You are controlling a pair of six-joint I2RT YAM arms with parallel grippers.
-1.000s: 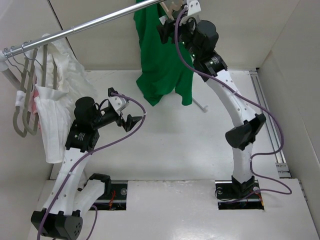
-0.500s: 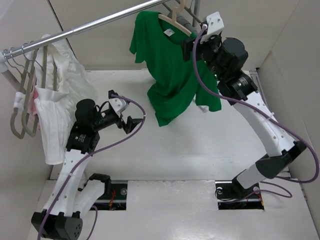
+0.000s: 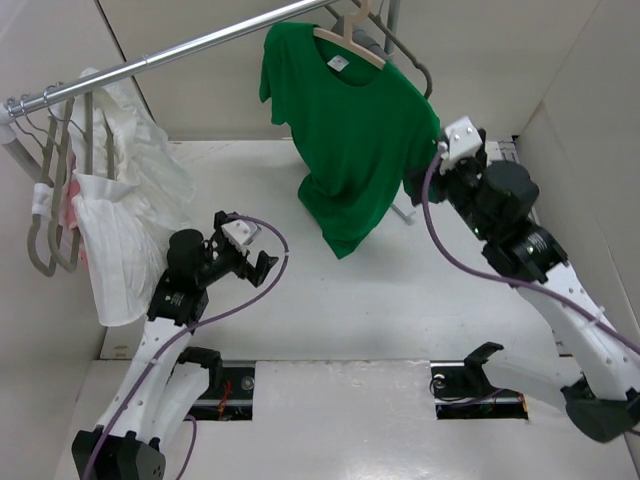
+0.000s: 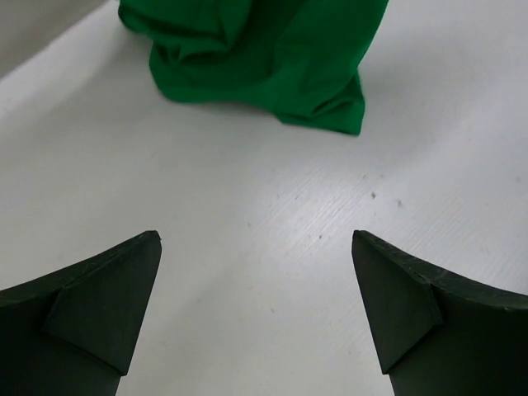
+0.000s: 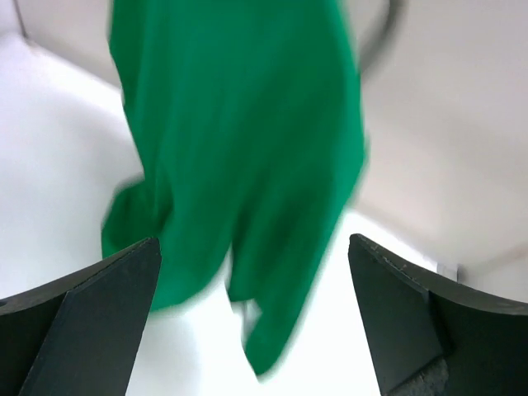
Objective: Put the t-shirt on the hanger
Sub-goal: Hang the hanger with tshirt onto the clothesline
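The bright green t-shirt [image 3: 350, 140] hangs on the pale beige hanger [image 3: 348, 42], whose hook sits over the metal rail at the top centre. Its hem hangs just above the table. My right gripper [image 3: 414, 184] is open and empty, just right of the shirt's side. In the right wrist view the blurred t-shirt [image 5: 239, 157] fills the space ahead of the open right gripper [image 5: 252, 241]. My left gripper [image 3: 262, 266] is open and empty, low over the table to the left. The left wrist view shows the t-shirt hem [image 4: 256, 58] beyond the open left gripper [image 4: 254, 239].
The metal rail [image 3: 180, 50] runs from the left wall up to the top centre. White garments [image 3: 120, 200] and grey hangers [image 3: 50, 200] hang at its left end. Another grey hanger [image 3: 405, 55] hangs behind the t-shirt. White walls close in the table.
My right gripper has left the hanger and drawn back down and to the right. The t-shirt has spread out and hangs from the rail on its own. My left arm dropped slightly.
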